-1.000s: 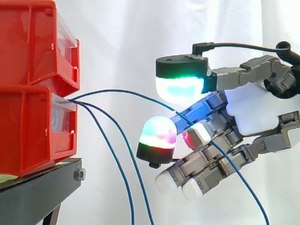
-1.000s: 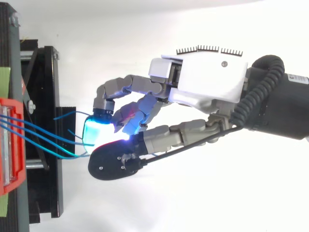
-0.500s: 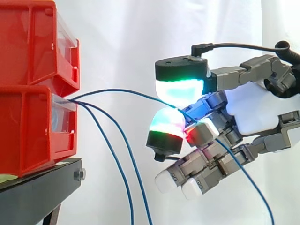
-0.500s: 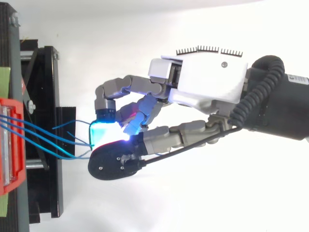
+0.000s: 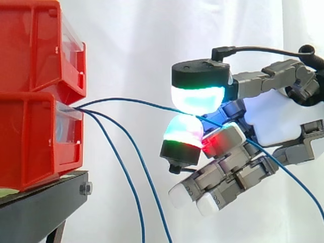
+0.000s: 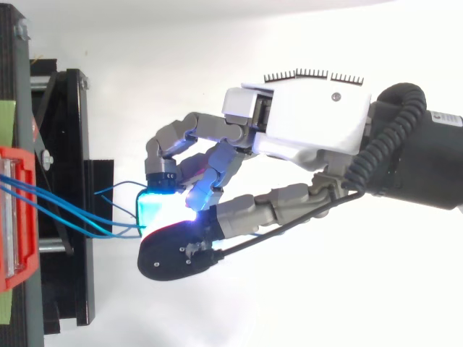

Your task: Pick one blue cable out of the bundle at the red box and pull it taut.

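Blue cable (image 5: 142, 102), one strand pinched between the glowing thumb and finger pads of the hand (image 5: 276, 116), runs left from it to the red box (image 5: 30, 136); two blue cables (image 5: 155, 202) droop below-left; black stand (image 5: 40, 207) beneath box, white curtain (image 5: 131, 45) behind.

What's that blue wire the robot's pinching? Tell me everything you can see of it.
It is a thin, smooth blue cable, plastic-coated by its look. It leaves the front of the lower red bin, runs in a gentle bow to the hand, is pinched between its glowing pads, then trails down to the right.
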Available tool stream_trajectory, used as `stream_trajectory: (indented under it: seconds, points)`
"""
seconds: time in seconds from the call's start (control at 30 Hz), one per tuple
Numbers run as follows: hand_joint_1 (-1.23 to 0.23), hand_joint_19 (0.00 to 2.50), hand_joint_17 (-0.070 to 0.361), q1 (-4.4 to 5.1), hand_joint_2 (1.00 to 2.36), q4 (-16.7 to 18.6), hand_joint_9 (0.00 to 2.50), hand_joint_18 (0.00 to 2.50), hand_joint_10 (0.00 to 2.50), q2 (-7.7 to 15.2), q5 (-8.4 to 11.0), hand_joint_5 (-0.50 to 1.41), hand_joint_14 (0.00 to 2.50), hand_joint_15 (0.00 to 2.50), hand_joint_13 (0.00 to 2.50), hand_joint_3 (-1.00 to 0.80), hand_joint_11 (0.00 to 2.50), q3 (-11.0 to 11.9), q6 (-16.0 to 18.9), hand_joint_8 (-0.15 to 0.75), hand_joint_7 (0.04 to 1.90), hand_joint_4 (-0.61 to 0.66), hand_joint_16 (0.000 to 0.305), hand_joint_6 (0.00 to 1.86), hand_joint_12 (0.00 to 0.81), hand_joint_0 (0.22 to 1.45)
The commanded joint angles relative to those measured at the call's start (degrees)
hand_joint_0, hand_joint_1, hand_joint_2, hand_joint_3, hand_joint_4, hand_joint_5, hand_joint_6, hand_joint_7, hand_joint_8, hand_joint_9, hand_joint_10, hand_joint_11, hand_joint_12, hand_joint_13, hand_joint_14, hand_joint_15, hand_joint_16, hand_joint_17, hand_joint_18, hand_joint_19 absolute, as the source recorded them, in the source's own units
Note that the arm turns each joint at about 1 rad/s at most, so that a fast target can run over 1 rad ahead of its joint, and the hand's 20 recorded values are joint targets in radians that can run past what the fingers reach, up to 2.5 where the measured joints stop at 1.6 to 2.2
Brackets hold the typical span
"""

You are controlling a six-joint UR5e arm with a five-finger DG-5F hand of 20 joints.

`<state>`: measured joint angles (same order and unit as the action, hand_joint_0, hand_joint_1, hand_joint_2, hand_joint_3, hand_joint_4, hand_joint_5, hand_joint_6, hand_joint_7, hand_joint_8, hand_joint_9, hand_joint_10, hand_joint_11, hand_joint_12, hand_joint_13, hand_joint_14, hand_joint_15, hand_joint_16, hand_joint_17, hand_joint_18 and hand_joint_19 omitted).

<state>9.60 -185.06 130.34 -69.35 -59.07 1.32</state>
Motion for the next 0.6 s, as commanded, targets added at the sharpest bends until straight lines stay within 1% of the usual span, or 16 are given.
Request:
stream_trajectory:
  seconds: [0.0, 0.03, 0.1, 0.2, 0.27, 0.37, 0.57]
  points:
    - [-0.78, 0.37, 0.121, -0.02, 1.01, 0.1, 1.16, 0.53, 0.02, 0.0, 0.00, -0.14, 0.01, 0.36, 0.62, -0.18, 1.27, 0.0, 0.0, 0.322, 1.15, 0.17, 0.054, 0.85, 0.363, 0.60]
    - [-0.78, 0.38, 0.121, -0.02, 1.02, 0.1, 1.16, 0.53, 0.02, 0.0, 0.00, -0.14, 0.01, 0.36, 0.62, -0.18, 1.28, 0.0, 0.0, 0.327, 1.14, 0.16, 0.054, 0.86, 0.364, 0.60]
    - [-0.78, 0.38, 0.119, -0.02, 1.02, 0.1, 1.16, 0.53, 0.02, 0.0, 0.00, -0.14, 0.01, 0.37, 0.63, -0.18, 1.29, 0.0, 0.0, 0.318, 1.18, 0.17, 0.053, 0.86, 0.362, 0.61]
    - [-0.79, 0.39, 0.117, -0.02, 1.02, 0.1, 1.16, 0.54, 0.02, 0.0, 0.00, -0.14, 0.02, 0.39, 0.64, -0.17, 1.30, 0.0, 0.0, 0.323, 1.19, 0.16, 0.052, 0.87, 0.360, 0.62]
    - [-0.79, 0.39, 0.116, -0.02, 1.02, 0.1, 1.16, 0.54, 0.02, 0.0, 0.00, -0.14, 0.02, 0.41, 0.66, -0.14, 1.33, 0.0, 0.0, 0.325, 1.22, 0.14, 0.052, 0.88, 0.366, 0.62]
    - [-0.80, 0.38, 0.117, -0.02, 1.02, 0.1, 1.17, 0.56, 0.02, 0.0, 0.00, -0.14, 0.02, 0.43, 0.68, -0.10, 1.35, 0.0, 0.0, 0.325, 1.22, 0.10, 0.052, 0.90, 0.369, 0.63]
    - [-0.81, 0.38, 0.121, -0.02, 1.02, 0.1, 1.22, 0.62, 0.01, 0.0, 0.00, -0.13, 0.02, 0.48, 0.74, -0.03, 1.42, 0.0, 0.0, 0.347, 1.26, 0.08, 0.054, 0.91, 0.374, 0.64]
